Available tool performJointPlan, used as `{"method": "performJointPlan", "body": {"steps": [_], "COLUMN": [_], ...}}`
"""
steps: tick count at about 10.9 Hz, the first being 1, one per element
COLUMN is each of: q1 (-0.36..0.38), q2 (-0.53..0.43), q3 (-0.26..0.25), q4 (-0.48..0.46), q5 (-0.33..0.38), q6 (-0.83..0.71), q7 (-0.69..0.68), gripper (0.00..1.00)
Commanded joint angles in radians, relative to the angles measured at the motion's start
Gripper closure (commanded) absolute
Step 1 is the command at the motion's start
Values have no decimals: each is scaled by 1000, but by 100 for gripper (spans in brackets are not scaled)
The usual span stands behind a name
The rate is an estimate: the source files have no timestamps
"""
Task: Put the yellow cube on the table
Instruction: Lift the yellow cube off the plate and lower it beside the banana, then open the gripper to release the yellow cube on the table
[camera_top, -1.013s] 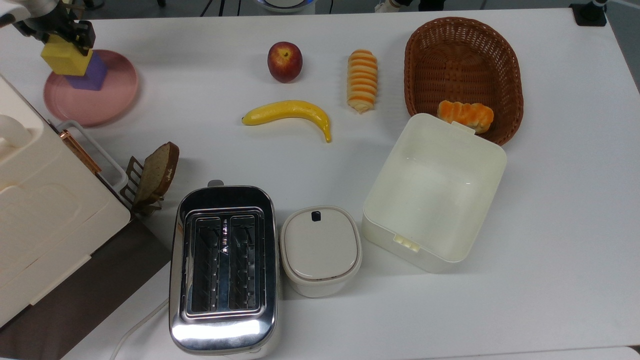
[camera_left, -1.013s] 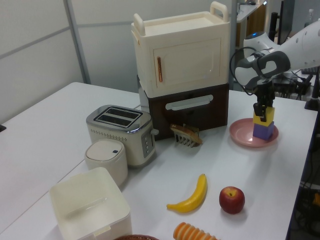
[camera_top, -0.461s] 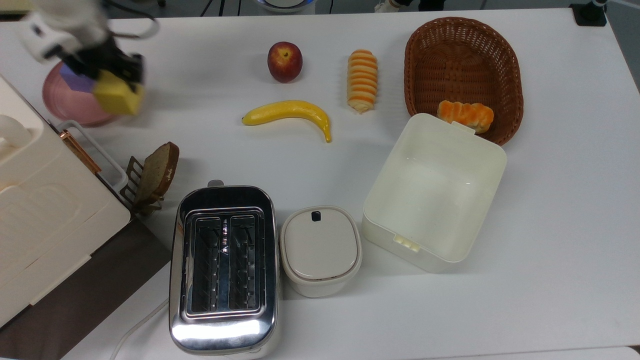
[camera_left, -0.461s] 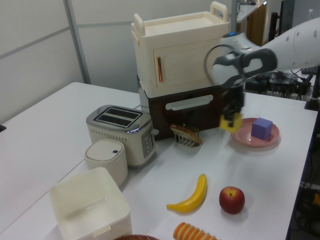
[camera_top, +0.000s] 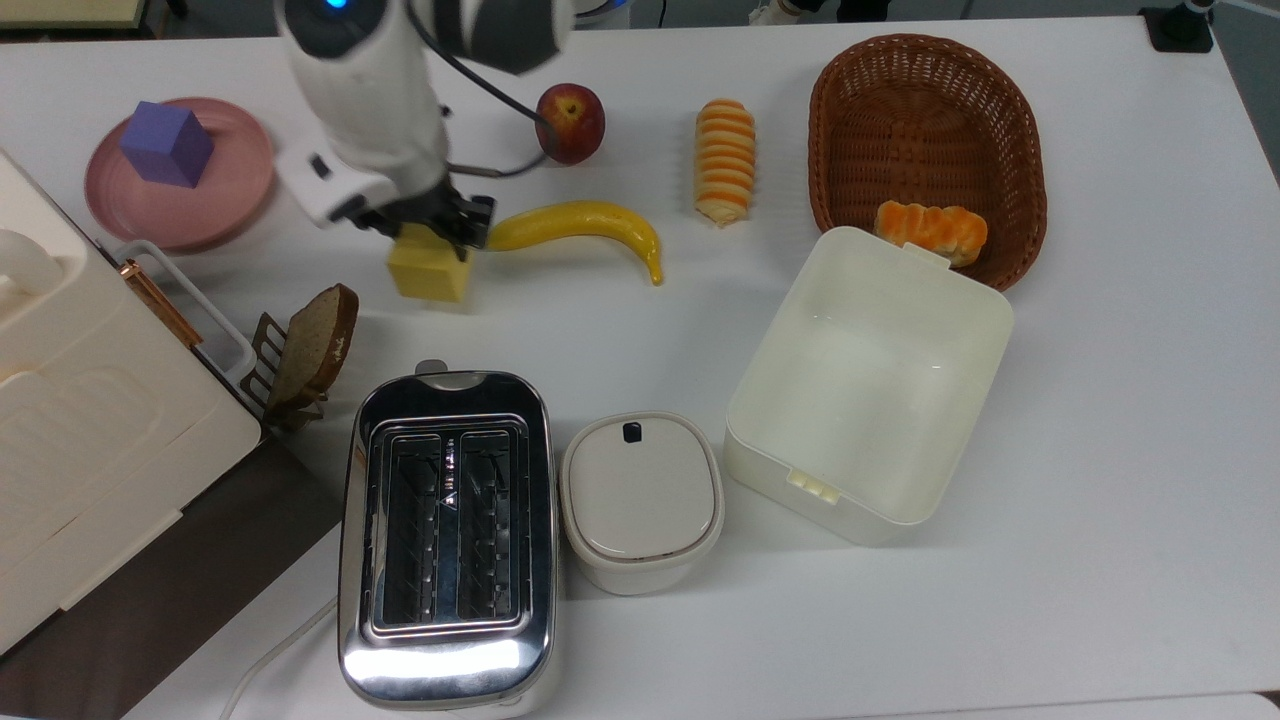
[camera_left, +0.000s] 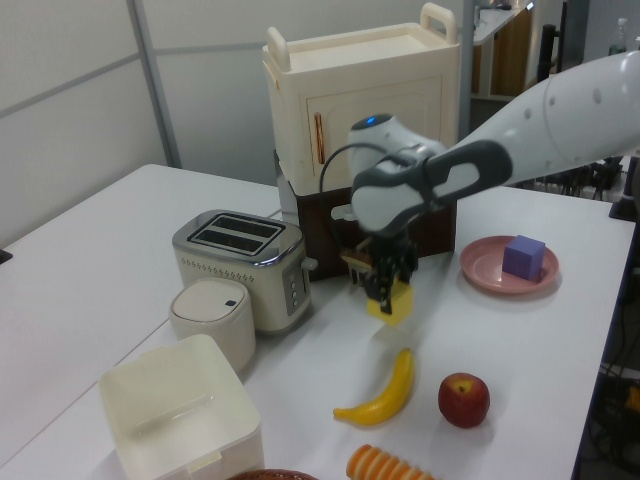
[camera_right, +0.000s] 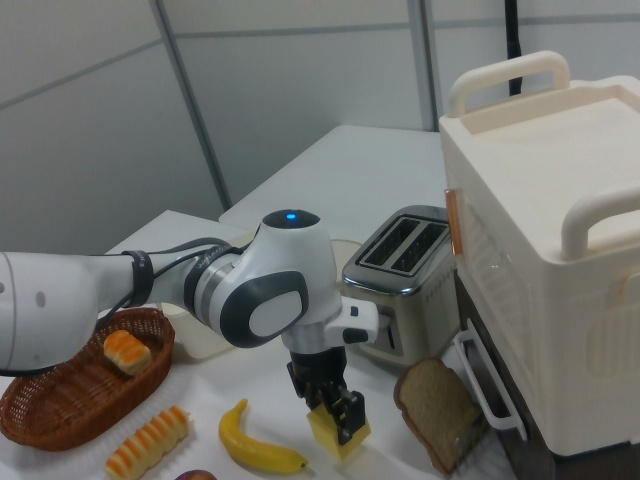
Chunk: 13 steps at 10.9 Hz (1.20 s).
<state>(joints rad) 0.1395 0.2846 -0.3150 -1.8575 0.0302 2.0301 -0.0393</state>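
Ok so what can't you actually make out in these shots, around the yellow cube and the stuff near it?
- The yellow cube's underside: it faces away in every view.
- The cube's top: covered by the gripper in the top view.
- The apple: cut off by the right view's bottom edge.

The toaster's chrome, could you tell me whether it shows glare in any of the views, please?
Top view: a bright white glare band on the toaster near its bottom edge. Left view: only a soft sheen on its top. Right view: dull reflections, no strong glare.
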Motion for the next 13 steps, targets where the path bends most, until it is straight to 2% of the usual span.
{"method": "performJointPlan", "body": {"steps": [1,2,4,6,8,10,13], "q1": [28,31,34,26,17,-26,-63], "q2": [62,64,42,-28,-112,-178,-240], "q3": [-1,-1,-1,-1,-1,1,8], "q4": [3,3,12,30,99,185,231], "q5": [-4,-4,-4,-4,-7,-7,-9], "q6": [41,45,30,-16,-141,-298,-375], "q7": [27,29,36,59,58,58,52], "gripper": [54,1,0,0,0,0,0]}}
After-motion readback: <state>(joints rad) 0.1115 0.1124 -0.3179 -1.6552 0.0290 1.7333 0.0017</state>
